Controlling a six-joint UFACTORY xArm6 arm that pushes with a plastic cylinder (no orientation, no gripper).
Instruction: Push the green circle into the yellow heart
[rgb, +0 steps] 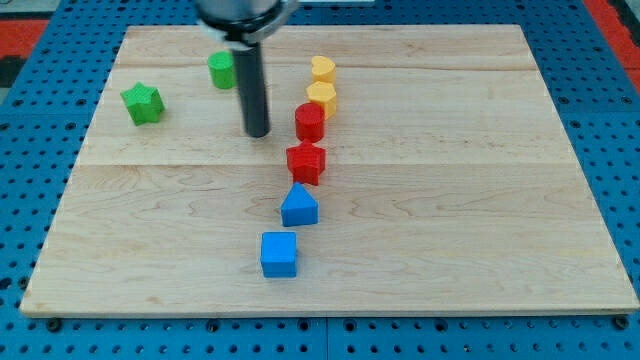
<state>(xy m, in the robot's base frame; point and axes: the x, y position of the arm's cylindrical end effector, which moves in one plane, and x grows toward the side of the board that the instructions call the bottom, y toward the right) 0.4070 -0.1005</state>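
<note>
The green circle (221, 70) stands near the view's top left of the wooden board (480, 200). The yellow heart (322, 69) stands to its right at about the same height, well apart from it. My tip (258, 133) rests on the board below and to the right of the green circle, between it and the red blocks, touching no block. The rod's upper part partly covers the circle's right edge.
A second yellow block (322, 97) sits just below the heart, touching a red cylinder (310, 122). A red star-like block (306, 162), a blue house-shaped block (299, 206) and a blue cube (279, 253) run downward. A green star (142, 103) is at the left.
</note>
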